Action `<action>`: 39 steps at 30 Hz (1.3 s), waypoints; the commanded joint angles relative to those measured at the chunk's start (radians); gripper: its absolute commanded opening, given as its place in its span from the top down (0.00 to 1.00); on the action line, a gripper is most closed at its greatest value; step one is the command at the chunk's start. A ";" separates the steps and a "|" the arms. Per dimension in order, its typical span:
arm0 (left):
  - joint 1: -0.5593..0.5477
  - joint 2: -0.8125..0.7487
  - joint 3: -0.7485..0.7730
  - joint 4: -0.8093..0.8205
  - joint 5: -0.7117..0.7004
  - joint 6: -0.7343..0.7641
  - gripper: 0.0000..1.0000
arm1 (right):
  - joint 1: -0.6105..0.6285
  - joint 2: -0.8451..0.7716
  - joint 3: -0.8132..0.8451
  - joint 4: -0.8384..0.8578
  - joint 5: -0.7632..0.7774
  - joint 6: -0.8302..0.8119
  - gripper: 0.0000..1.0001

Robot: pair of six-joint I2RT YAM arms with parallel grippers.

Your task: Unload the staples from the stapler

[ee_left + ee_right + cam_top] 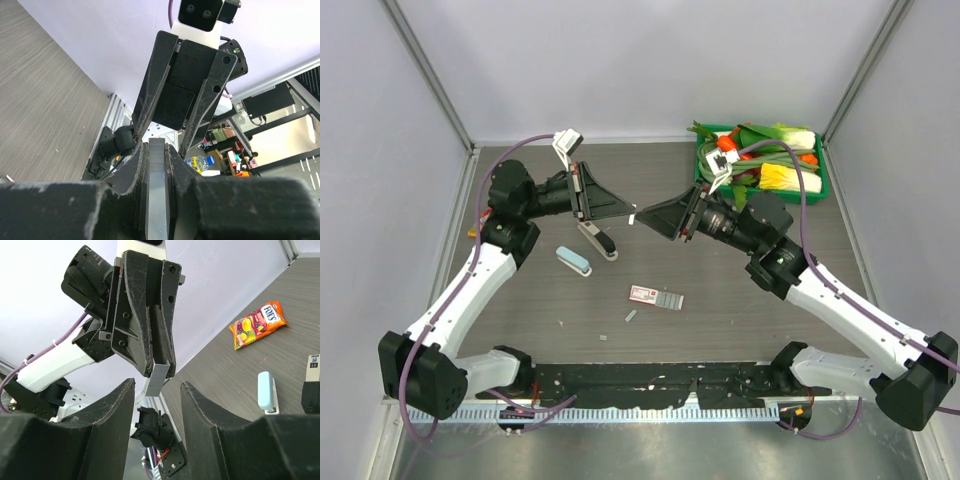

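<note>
Two grippers face each other tip to tip above the middle of the table point(740, 300). We see the left gripper point(626, 211) clamped tight on the staples point(158, 380) — a thin silvery strip pinched between its fingers, its free end sticking out past the tips. The right gripper point(641, 222) has its jaws apart, one finger to each side of that free end in its own wrist view; whether either pad touches the strip we cannot tell. The stapler point(574, 260), pale blue side up, lies on the table near the left gripper, with a white-and-dark oblong piece point(598, 241) just beside it. Closer to the arm bases lies a pink-and-white box point(656, 296), with a few tiny grey bits point(631, 316) near it. A green basket point(703, 165) of vegetables sits at the far right — well apart from the rest.
</note>
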 commanded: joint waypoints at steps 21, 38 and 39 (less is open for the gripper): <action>0.004 -0.020 -0.022 0.083 -0.026 -0.006 0.89 | 0.010 0.058 -0.003 0.143 -0.033 0.066 0.59; 0.005 -0.016 -0.027 0.133 -0.021 -0.034 0.88 | 0.013 0.087 -0.030 0.217 -0.067 0.117 0.59; 0.004 -0.016 -0.025 0.133 -0.021 -0.034 0.89 | 0.014 0.087 -0.030 0.218 -0.065 0.115 0.59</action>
